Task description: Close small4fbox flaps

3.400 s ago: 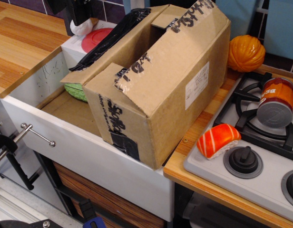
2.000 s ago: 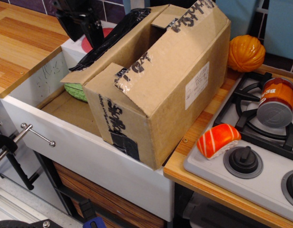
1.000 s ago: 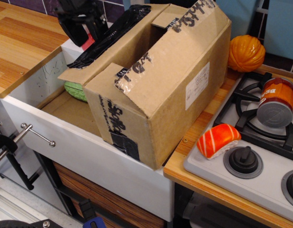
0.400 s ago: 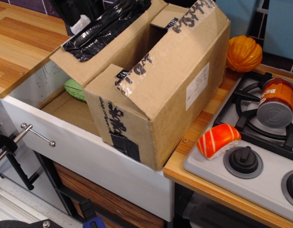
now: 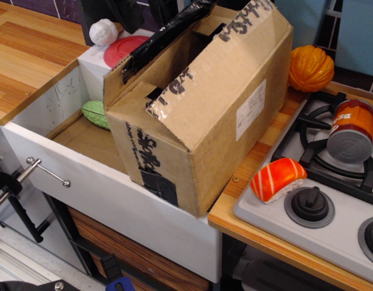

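Observation:
The small4fbox (image 5: 217, 121) is a big brown cardboard box standing at the middle, half over a white drawer. Its left long flap (image 5: 141, 66), edged with black tape (image 5: 168, 30), stands nearly upright. The right long flap (image 5: 235, 48), with clear lettered tape, slopes down over the opening. The near short flap (image 5: 138, 100) is folded inward and the far short flap (image 5: 218, 15) leans in at the back. A dark gap stays open between the long flaps. My gripper (image 5: 138, 9) is a dark shape behind the raised flap's top edge; its fingertips are hidden.
A white garlic (image 5: 103, 31) and a red plate (image 5: 123, 48) sit on a white block at the back left. A green item (image 5: 95, 114) lies in the drawer (image 5: 114, 200). On the right are an orange pumpkin (image 5: 312, 66), a can (image 5: 352, 128) on the stove (image 5: 332, 200) and a salmon sushi (image 5: 277, 179).
The gripper came down at the box's left side and the black-taped long flap swung up from hanging outward to nearly upright. The box stayed in place. The garlic and plate show again.

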Robot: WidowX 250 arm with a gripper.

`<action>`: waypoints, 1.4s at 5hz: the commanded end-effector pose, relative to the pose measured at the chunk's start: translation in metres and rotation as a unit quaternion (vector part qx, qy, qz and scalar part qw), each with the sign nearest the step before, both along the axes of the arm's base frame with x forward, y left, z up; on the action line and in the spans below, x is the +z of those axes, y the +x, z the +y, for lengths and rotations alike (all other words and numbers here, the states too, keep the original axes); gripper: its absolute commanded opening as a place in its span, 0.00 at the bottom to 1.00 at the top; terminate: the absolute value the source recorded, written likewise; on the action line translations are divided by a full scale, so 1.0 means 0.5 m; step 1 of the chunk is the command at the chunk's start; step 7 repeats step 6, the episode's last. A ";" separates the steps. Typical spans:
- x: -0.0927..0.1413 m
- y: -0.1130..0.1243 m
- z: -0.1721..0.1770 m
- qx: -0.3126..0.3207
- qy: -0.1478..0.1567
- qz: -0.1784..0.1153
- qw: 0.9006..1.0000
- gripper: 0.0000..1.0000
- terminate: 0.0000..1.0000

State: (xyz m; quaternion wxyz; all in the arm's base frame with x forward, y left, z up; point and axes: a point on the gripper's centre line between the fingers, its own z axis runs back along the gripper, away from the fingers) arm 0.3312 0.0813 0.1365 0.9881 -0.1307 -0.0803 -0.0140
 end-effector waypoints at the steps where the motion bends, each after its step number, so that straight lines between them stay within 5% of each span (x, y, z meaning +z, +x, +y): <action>1: 0.037 0.000 -0.061 0.016 0.020 -0.040 0.999 1.00 0.00; 5: -0.035 -0.004 -0.083 0.016 0.011 -0.066 0.998 1.00 0.00; 6: -0.051 -0.007 -0.084 0.008 0.023 -0.067 0.997 1.00 1.00; 7: -0.051 -0.007 -0.084 0.008 0.023 -0.067 0.997 1.00 1.00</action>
